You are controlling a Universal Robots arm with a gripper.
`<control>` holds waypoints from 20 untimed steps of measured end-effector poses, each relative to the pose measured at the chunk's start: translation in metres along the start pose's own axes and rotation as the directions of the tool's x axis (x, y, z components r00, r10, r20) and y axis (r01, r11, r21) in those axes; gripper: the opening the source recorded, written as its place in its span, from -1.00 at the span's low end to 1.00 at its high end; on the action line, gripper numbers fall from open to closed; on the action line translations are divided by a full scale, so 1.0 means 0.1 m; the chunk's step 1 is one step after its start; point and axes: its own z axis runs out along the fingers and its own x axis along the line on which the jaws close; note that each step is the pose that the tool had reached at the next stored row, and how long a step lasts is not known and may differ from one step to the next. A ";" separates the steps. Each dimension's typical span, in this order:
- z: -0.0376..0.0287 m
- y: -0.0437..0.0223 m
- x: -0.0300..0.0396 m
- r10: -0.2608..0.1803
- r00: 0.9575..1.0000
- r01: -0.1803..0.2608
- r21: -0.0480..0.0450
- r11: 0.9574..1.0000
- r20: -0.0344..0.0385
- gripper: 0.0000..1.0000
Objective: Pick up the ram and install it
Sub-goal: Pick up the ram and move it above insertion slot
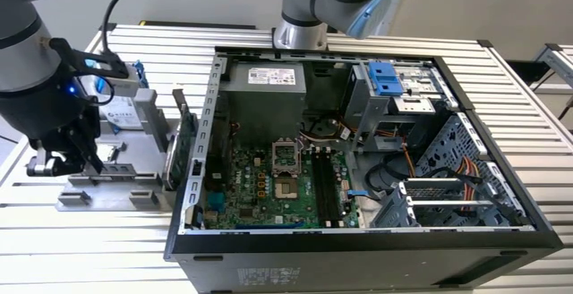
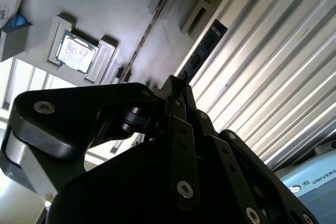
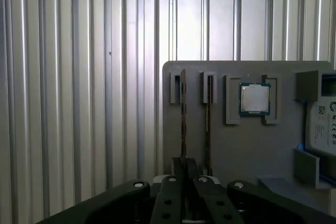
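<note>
The ram [image 3: 182,114] is a thin dark strip seen edge-on, standing along the outer slot of the grey parts tray [image 3: 236,145]. In the second wrist view the ram [image 2: 206,45] runs out from the fingertips beside the tray's edge. My gripper [image 3: 183,163] is shut on the ram's near end, its black fingers pinched together on the strip. In the exterior view the gripper [image 1: 67,166] hangs over the tray [image 1: 107,197] at the exterior view's left, apart from the open computer case [image 1: 465,99]. I cannot tell whether the ram is lifted out of its slot.
A square silver processor [image 3: 254,98] sits in its holder on the tray, next to a second narrow slot [image 3: 209,108]. A green card [image 1: 184,139] and a drive [image 1: 121,116] stand on the tray. The motherboard's long memory slots [image 1: 324,190] lie inside the case. A second arm's base [image 1: 300,32] stands behind it.
</note>
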 end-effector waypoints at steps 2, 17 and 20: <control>-0.024 0.001 0.000 0.000 1.000 0.000 0.000 1.000 0.000 -1.00; -0.197 0.005 -0.001 0.001 1.000 -0.001 0.000 1.000 0.000 -1.00; -0.224 0.006 -0.002 0.001 1.000 -0.001 0.000 1.000 0.000 -1.00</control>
